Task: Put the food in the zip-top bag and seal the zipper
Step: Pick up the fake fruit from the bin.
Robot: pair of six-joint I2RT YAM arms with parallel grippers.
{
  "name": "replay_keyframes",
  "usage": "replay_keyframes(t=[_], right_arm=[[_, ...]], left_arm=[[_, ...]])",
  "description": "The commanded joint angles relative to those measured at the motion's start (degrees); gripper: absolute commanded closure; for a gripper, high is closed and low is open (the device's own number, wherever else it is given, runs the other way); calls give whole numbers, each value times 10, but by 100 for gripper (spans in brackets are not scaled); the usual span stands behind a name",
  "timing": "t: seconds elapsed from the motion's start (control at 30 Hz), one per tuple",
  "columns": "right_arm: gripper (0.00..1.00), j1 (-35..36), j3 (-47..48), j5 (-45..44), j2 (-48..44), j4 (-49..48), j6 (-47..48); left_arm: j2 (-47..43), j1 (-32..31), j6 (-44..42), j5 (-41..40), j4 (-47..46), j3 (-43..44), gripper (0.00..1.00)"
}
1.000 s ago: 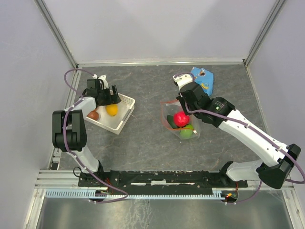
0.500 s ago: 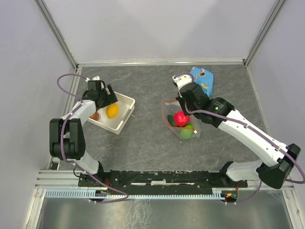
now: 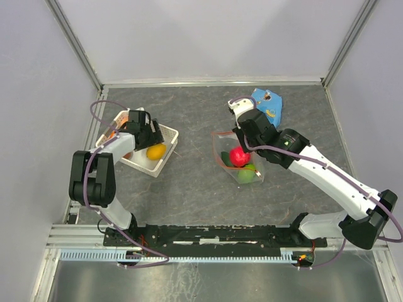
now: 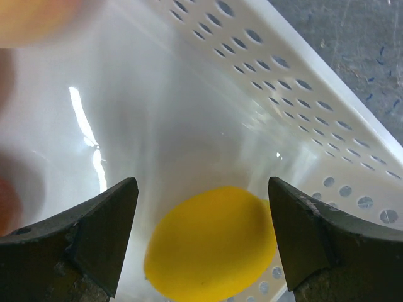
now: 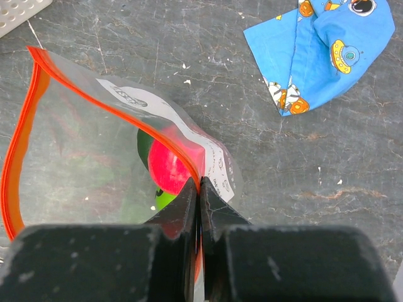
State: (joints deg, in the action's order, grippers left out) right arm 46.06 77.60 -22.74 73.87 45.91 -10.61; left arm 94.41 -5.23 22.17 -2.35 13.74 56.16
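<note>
Left wrist view: left hand open, yellow fruit between fingers; lower straight, close gently. Right hand pinches zip-top bag rim.

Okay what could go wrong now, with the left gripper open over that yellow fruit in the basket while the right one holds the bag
The yellow fruit lies close to the white basket wall, so the open left gripper may catch the wall or squeeze the round fruit out sideways. The right gripper pinches only a thin edge of the zip-top bag; if that slips, the open mouth could collapse.
</note>
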Motion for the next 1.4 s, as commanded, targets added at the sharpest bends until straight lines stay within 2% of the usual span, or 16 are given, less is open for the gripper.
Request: replay_keyframes(t=[0.0, 0.3, 0.53, 0.7, 1.0, 1.23, 1.37], right_arm=[[91, -1, -3, -9, -23, -20, -2], [91, -1, -8, -11, -28, -17, -2], [91, -1, -4, -11, -33, -17, 4], [91, -1, -14, -13, -45, -26, 13], [90, -1, -66, 17, -88, -68, 16], [90, -2, -85, 32, -113, -85, 15], [90, -1, -88, 38, -116, -89, 13]], left_arm=[[8, -22, -3, 20, 0, 9, 10], [0, -57, 19, 30, 16, 11, 10], [18, -90, 15, -2, 113, 59, 9], [14, -94, -20, -4, 197, 98, 8], [45, -84, -164, -19, 329, 172, 7], [55, -73, -174, 29, 348, 176, 9], [73, -73, -177, 29, 348, 171, 9]])
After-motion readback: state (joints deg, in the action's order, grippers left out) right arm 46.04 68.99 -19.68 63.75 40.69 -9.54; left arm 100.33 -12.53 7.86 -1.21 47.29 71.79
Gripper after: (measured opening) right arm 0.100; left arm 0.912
